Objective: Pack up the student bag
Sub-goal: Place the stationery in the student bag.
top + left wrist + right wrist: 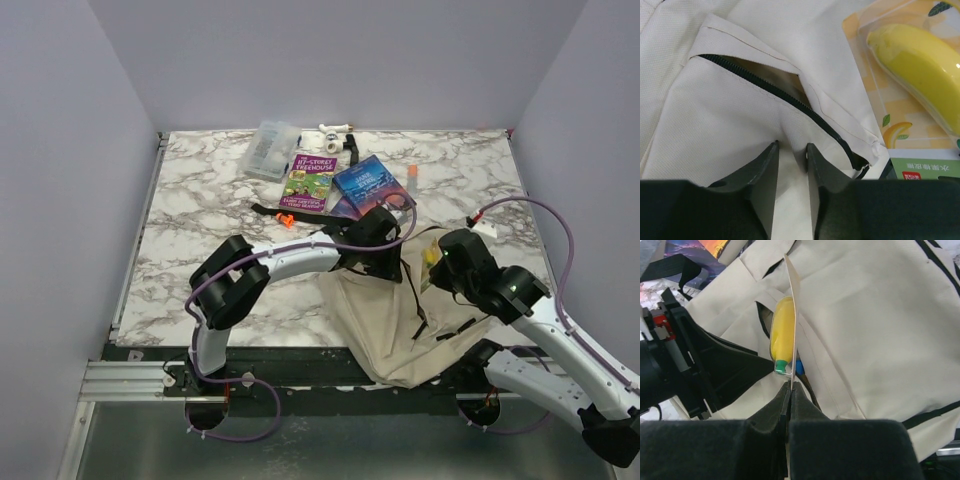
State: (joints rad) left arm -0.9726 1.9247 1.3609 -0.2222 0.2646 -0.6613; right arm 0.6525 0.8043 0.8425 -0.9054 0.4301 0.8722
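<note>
The student bag (400, 320), beige with black zippers, lies at the table's near edge between the arms. My left gripper (791, 150) stands narrow with a fold of the bag's fabric pinched between its fingertips, just below an open zip pocket (765, 82). My right gripper (789, 386) is shut on the card edge of a blister pack holding a yellow banana-shaped item (782, 327). The pack stands edge-on at that pocket's mouth; the left wrist view shows it (920, 65) to the right of the zipper. In the top view both grippers (388, 262) (436, 262) meet over the bag's upper part.
Behind the bag lie two books (308, 180) (368, 185), a clear plastic box (271, 150), an orange marker (411, 178), a small orange piece on a black strap (284, 218) and a white item (335, 130). Grey walls enclose the marble table (200, 220).
</note>
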